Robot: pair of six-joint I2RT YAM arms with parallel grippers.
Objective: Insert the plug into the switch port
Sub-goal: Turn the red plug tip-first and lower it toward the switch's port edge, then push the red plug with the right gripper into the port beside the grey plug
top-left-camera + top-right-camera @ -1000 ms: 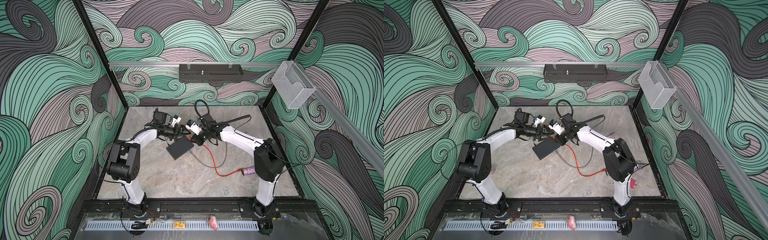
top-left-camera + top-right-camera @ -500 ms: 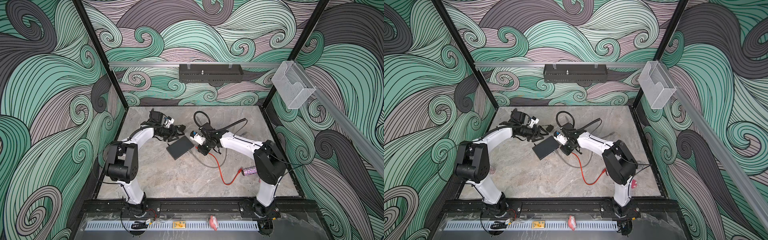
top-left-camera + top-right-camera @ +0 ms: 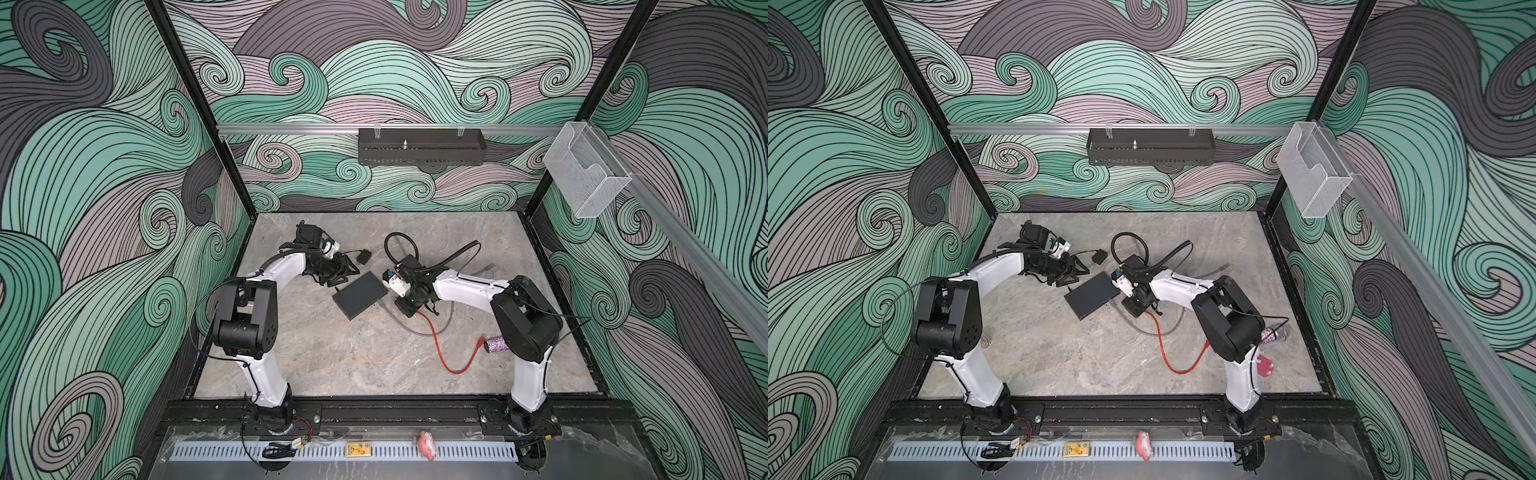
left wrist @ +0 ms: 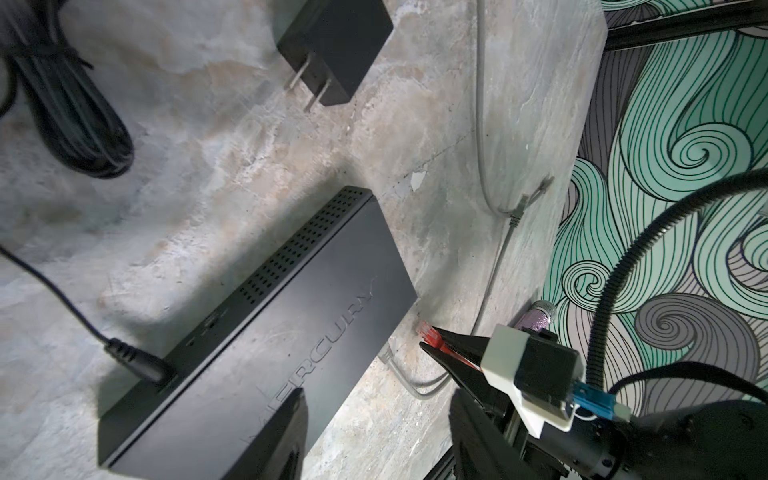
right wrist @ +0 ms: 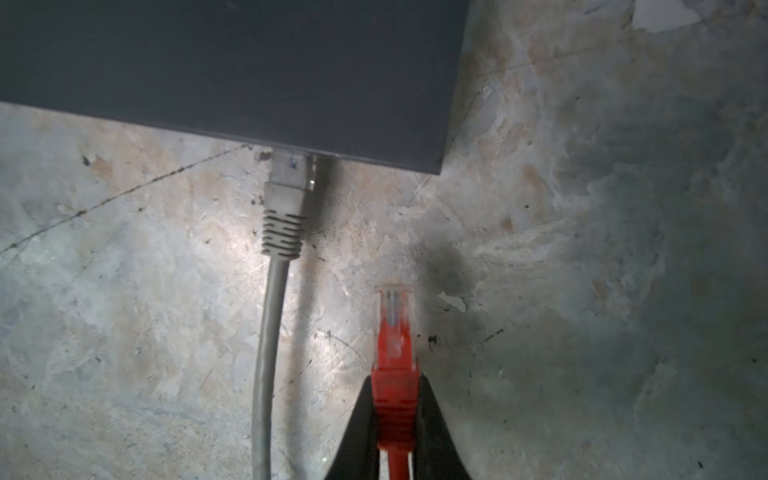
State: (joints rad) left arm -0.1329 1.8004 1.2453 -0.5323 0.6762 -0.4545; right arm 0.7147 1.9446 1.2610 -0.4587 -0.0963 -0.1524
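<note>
Stone tabletop [image 3: 332,353], left pincer [image 3: 347,277] retreated, right pincer [image 5: 394,380] gripping plug [image 5: 392,332]

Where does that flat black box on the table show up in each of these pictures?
In a top view: the switch lies mid-table, between the two arms.
In a top view: the switch again lies mid-table between the arms.
Left wrist view: the switch fills the foreground, with MERCURY lettered on its lid.
Right wrist view: the switch is the dark slab ahead of the jaws holding the red plug.
Shared landmark: the grey cable plugged into its edge.
</note>
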